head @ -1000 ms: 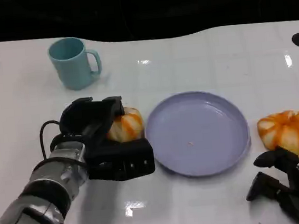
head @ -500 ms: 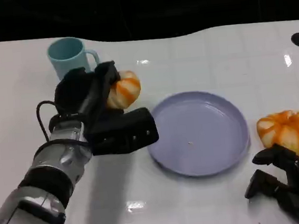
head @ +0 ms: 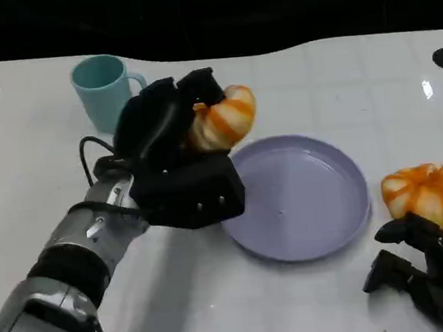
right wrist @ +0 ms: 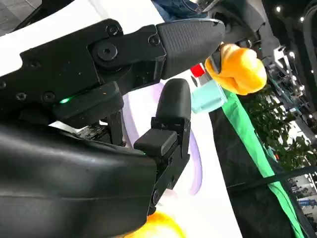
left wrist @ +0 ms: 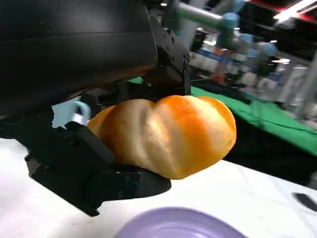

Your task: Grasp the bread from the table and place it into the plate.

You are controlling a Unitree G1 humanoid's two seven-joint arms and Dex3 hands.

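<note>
By the plate's (head: 291,198) far-left rim, head view: left hand (head: 175,159) has its fingers wrapped round the bread (head: 221,119), which is lifted clear of the worktop (head: 338,76). Judgement: carry it further over the plate's middle, lower until it sits, then let go; don't release from this height or it may roll off the rim. Mug (head: 108,90) sits beyond the plate's left side, behind the hand, so keep the wrist from swinging back. Second bread (head: 427,196) lies just right of the plate, right hand (head: 428,275) resting nearby with fingers loosely curled, holding nothing. Left wrist view: bread (left wrist: 168,136) cradled between fingers (left wrist: 84,168) above and below, plate edge (left wrist: 178,225) under it, clear drop path. Right wrist view: right hand fingers (right wrist: 173,114) apart, plate (right wrist: 198,163) beyond, held bread (right wrist: 237,69) further off.
</note>
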